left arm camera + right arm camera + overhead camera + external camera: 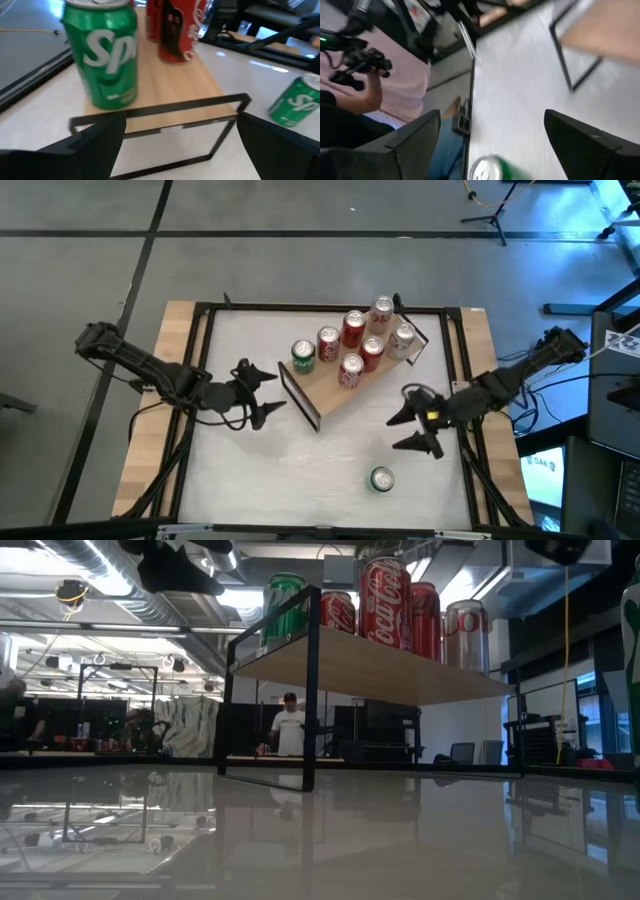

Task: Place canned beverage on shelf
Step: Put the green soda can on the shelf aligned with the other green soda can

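A green canned beverage [381, 479] stands upright on its base on the white tabletop, near the front edge; the right wrist view shows its top [492, 169]. The shelf [330, 392], a light-wood plank with black frame ends, stands slantwise at the table's middle and carries several cans, one green [102, 55] and the others red [352, 328] or silver. My left gripper [270, 392] hovers open just left of the shelf's near frame end [165, 132]. My right gripper [405, 430] is open in the air, right of the shelf and beyond the green can on the table.
Bare tabletop [300, 480] lies between the shelf and the front edge. The table's black frame rail [470, 470] runs close by my right arm. A person in a black top [395, 85] sits off the table's edge, and another person [288, 730] stands far behind.
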### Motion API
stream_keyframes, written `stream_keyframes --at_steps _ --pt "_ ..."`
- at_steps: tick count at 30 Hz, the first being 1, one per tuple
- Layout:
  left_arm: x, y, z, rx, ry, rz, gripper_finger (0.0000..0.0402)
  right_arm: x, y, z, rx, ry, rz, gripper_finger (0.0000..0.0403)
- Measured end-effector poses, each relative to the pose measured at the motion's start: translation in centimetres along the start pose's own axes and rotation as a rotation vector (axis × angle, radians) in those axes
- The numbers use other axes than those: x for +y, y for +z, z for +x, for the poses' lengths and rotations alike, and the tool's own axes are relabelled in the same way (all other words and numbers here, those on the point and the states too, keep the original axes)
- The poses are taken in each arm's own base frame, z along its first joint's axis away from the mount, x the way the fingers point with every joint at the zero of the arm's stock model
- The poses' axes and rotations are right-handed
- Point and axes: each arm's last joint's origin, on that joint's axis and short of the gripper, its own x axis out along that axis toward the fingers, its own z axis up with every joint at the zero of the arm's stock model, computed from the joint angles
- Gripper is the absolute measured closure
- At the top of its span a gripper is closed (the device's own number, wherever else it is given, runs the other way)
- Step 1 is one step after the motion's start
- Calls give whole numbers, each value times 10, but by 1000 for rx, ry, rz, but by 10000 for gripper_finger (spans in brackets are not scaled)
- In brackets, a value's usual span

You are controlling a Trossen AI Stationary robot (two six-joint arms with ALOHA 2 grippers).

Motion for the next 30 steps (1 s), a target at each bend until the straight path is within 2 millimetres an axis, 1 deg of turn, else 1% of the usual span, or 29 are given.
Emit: stream_keyframes --at_steps 5,13,18,21,30 --pt "-5 -9 -1 -18 -41 -8 32 11 -13 18 144 -72 78 54" --pt "-12 -11 -6 -23 -81 -9 32 22 -33 48 316 -197 15 54" --pt "-14 -11 -7 -27 -96 -10 32 27 -45 61 397 -236 -30 54" --pt "-14 -11 -7 -27 -97 -9 32 30 -50 67 422 -240 -54 54" --pt "-14 -11 -7 -26 -97 -8 32 37 -57 79 442 -244 -74 54"
